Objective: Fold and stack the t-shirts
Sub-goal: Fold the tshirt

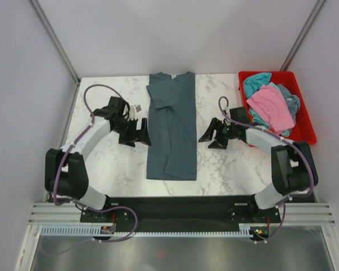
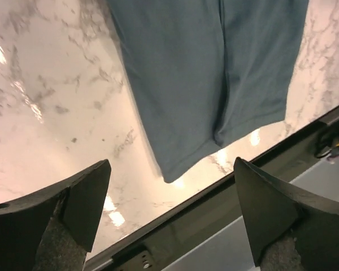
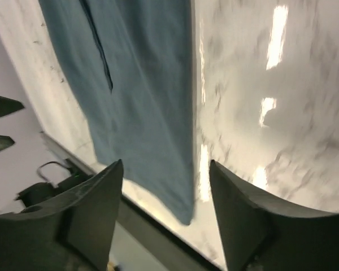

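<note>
Top view:
- The slate-blue t-shirt (image 1: pixel 170 130) lies flat on the marble table (image 1: pixel 101 90). It is folded lengthwise into a narrow strip running from the far edge toward the near edge, collar end far, roughly midway between the arms.
- The left gripper (image 1: pixel 142 132) is raised above the table just beside the strip's left edge. Its jaws are apart and hold nothing.
- The right gripper (image 1: pixel 209 138) is near the strip's right edge, with bare marble between them.
- The red bin (image 1: pixel 306 123) stands at the far right corner. A pink t-shirt (image 1: pixel 271 107) is heaped in it on top of a teal t-shirt (image 1: pixel 257 82).

Left wrist view:
- The left gripper (image 2: pixel 170 169) has its fingers spread wide, with marble and the table's dark edge seen between them.
- The near hem corner of the slate-blue t-shirt (image 2: pixel 203 73) shows between the fingertips, clear of both.

Right wrist view:
- The right gripper (image 3: pixel 165 166) has its fingers parted and nothing pinched.
- The slate-blue t-shirt (image 3: pixel 141 84) lies ahead on the marble table (image 3: pixel 260 84), its straight folded edge roughly in line with the gap between the fingers. The picture is blurred, but they do not touch the cloth.
</note>
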Robot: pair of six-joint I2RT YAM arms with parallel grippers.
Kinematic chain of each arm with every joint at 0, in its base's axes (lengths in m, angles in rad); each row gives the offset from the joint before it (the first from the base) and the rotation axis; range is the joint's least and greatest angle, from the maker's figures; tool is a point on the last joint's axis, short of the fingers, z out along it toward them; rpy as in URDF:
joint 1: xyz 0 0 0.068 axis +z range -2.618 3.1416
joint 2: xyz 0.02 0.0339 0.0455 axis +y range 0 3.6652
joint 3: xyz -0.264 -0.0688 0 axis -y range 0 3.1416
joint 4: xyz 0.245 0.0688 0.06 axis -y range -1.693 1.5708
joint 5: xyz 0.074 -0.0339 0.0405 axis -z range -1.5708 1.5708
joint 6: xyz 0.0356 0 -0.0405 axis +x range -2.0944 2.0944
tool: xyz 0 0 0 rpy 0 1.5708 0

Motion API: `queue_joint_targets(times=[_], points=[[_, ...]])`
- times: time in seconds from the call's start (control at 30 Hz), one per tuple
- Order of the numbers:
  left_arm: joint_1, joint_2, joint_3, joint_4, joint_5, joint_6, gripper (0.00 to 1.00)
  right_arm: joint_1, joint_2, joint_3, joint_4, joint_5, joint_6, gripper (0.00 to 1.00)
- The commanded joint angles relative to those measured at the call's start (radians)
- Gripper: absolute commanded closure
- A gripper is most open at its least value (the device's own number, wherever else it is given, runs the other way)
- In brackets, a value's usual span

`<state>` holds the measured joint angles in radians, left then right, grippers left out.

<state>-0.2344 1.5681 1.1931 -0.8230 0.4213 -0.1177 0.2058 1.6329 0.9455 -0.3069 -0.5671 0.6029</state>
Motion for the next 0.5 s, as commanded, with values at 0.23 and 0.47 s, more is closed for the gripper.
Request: queue_joint_targets(times=[0.23, 0.47], points=[[0.075, -0.240, -0.492, 0.183, 0.330, -0.339, 0.01, 0.043, -0.239, -0.438, 0.040, -0.125, 0.179, 0.15], [0.075, -0.186, -0.535, 0.249, 0.330, -0.384, 0.11, 0.096, -0.136, -0.403, 0.098, -0.096, 0.209, 0.18]])
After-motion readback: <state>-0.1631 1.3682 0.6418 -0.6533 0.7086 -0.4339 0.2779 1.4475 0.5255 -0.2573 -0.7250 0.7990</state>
